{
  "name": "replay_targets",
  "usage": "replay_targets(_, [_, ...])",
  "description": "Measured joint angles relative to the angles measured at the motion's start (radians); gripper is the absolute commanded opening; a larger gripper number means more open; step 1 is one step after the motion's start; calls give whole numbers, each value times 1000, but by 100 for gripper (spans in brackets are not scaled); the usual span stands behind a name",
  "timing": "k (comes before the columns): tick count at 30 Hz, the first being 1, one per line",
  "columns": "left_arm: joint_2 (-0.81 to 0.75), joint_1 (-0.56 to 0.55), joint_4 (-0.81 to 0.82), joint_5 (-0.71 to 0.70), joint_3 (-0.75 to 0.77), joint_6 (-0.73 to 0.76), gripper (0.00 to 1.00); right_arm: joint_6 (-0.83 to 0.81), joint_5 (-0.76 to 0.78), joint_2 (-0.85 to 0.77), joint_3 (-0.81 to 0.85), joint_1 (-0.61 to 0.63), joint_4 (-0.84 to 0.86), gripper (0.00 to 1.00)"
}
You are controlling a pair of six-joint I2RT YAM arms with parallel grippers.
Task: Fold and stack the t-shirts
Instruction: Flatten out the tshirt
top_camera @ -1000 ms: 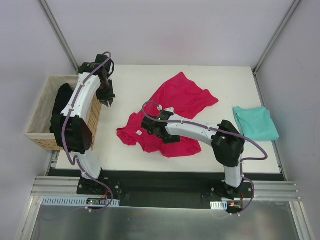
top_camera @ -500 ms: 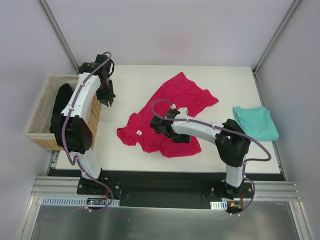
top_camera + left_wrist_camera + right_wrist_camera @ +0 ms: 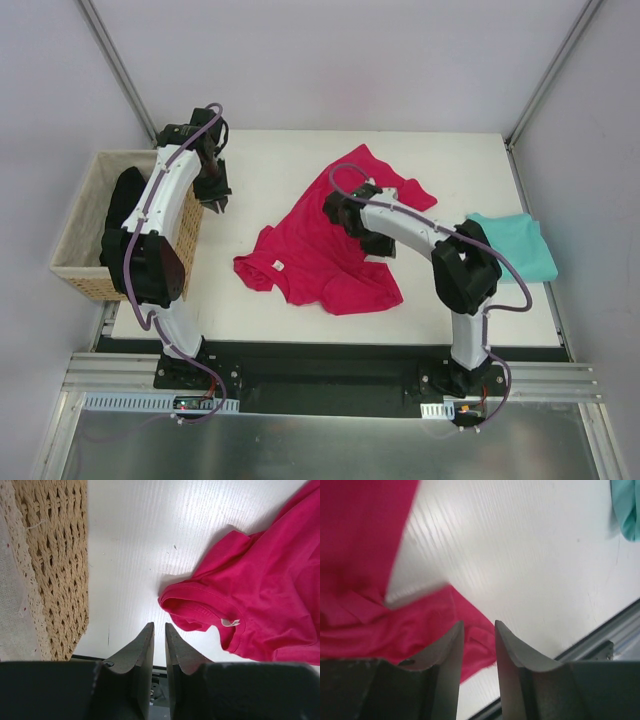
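A: Left claw?
B: Left gripper (image 3: 217,205) hanging over bare table (image 3: 270,170) at the far-left corner, just beside the wicker basket (image 3: 85,190). In the wrist view (image 3: 159,626), barely ajar, thin slit only, nothing in it. Basket wall (image 3: 55,555) to its left, pink collar to its right, not touching either.

A: Right claw?
B: Right gripper (image 3: 350,215) down over the upper middle of the pink t-shirt (image 3: 330,250). From its own camera (image 3: 479,624), parted by a moderate gap. Fold of pink cloth (image 3: 360,555) lying below and behind the fingers, white tabletop visible past the tips. No cloth seen clamped.

A: Where are the shirts?
B: 2 on the table. Pink one mid-table, spread but rumpled, unfolded, running diagonally from the near left to the far right. Collar at the near-left end with the white neck label (image 3: 277,265) showing, also clear in the left wrist view (image 3: 230,623). Teal t-shirt (image 3: 515,248) folded flat at the right edge, well apart from the pink one. Corner of it at the top right of the right wrist view (image 3: 627,505).

A: Stacked?
B: Not yet. Separate, side by side.
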Motion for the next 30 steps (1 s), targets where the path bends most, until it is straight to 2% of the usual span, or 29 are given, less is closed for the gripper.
replay_targets(3, [1, 0, -4, 2, 12, 0, 14, -77, 10, 57, 137, -60, 10, 3])
replay_targets(4, [2, 0, -6, 2, 17, 0, 14, -102, 11, 74, 174, -79, 14, 1])
replay_targets(9, [2, 0, -12, 2, 34, 0, 14, -211, 6, 186, 359, -206, 27, 1])
replay_targets(13, [2, 0, -14, 2, 34, 0, 14, -285, -5, 257, 440, -290, 32, 1])
replay_targets(30, [74, 0, -69, 1, 121, -11, 14, -465, -141, 406, 566, -508, 135, 1])
